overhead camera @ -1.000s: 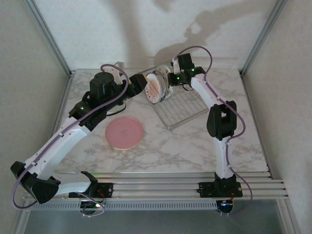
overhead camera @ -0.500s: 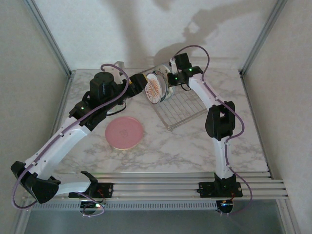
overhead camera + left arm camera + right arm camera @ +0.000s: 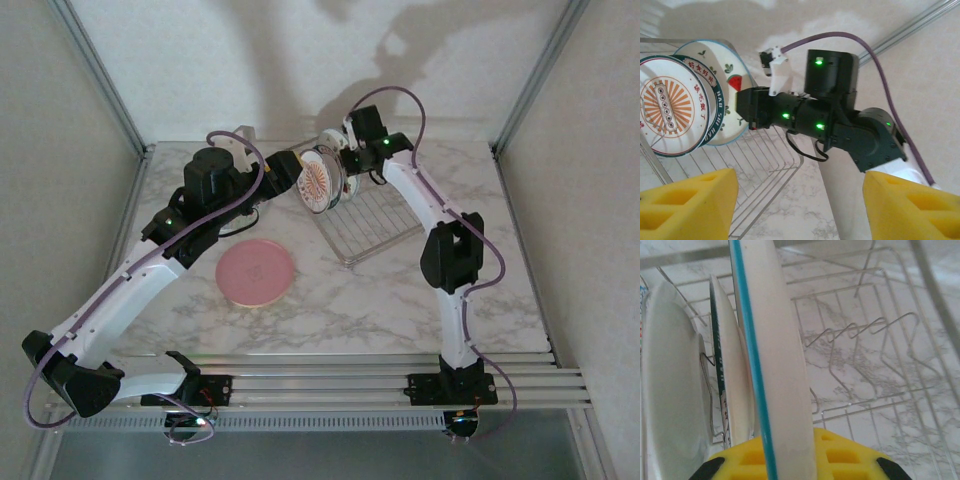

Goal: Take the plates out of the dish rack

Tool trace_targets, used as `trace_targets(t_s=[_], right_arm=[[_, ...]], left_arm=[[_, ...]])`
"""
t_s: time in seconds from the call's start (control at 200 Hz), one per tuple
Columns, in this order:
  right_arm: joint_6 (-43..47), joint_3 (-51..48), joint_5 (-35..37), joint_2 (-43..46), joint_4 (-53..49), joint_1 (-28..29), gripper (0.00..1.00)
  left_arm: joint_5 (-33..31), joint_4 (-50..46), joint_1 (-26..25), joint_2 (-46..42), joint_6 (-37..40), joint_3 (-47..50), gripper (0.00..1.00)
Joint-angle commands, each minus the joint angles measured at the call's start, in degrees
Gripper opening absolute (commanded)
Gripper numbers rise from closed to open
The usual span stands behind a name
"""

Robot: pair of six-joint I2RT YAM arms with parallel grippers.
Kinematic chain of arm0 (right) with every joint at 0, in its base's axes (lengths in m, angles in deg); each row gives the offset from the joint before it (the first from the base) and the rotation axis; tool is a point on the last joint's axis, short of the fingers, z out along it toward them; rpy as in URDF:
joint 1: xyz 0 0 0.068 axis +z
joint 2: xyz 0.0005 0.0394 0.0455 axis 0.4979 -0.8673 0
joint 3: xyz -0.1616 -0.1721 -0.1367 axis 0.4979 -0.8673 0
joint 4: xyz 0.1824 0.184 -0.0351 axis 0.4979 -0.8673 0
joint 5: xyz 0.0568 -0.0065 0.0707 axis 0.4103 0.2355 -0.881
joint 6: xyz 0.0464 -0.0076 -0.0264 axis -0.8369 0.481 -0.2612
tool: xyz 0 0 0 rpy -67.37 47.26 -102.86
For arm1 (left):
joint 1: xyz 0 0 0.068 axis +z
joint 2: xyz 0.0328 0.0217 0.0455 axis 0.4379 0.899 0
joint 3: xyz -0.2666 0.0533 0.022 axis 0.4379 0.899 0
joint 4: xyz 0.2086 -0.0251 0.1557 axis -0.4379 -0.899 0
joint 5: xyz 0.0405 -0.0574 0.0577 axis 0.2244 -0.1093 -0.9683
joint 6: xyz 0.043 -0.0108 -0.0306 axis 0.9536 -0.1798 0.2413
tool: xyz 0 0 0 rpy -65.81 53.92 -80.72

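Note:
The dish rack lies at the back middle of the table, with upright plates at its left end. In the left wrist view the sunburst plate stands in front of the white plate with red-and-green motifs. My right gripper is shut on the blue rim of that motif plate, a yellow pad pressed against it. Two more plates stand beside it. My left gripper hovers open just left of the rack. A pink plate lies flat on the table.
The rack's right part holds bare wire tines. Marble table stretches in front of the rack and to its right. Frame posts and walls close in the back and sides.
My right wrist has shifted slightly back and to the left at the plates, its jaws closing a touch on the rim. The left arm has stayed put.

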Motion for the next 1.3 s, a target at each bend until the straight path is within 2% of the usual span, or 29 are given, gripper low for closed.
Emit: trace_targets(t_s=[0.0, 0.27, 0.44, 0.686, 0.936, 1.121, 1.296], right_arm=[[0.93, 0.31, 6.00, 9.48, 4.93, -0.99, 0.00], [-0.10, -4.67, 7.87, 19.81, 5.14, -3.82, 0.00], [-3.87, -11.58, 4.91, 28.53, 5.39, -6.78, 0.00], [-14.48, -20.43, -10.08, 39.79, 3.06, -12.65, 0.00], [-25.19, -24.38, -24.12, 44.59, 1.17, -14.94, 0.00], [-32.42, -28.61, -31.68, 46.97, 5.84, -16.39, 0.00], [-37.27, -31.72, -36.45, 47.80, 9.31, -17.65, 0.00]], left_arm=[[0.33, 2.74, -0.50, -0.75, -0.15, 0.27, 0.66], [2.98, 5.08, -0.90, 0.76, -1.41, 1.22, 0.66], [5.27, 7.35, -1.82, 3.67, -2.14, 1.12, 0.67], [9.07, 10.23, -3.76, 11.74, -4.33, -0.67, 0.67], [11.51, 11.73, -5.10, 19.42, -6.69, -3.88, 0.68], [11.82, 10.91, -5.72, 22.81, -7.06, -6.44, 0.68], [10.97, 10.10, -5.67, 23.42, -7.44, -6.71, 0.63]])
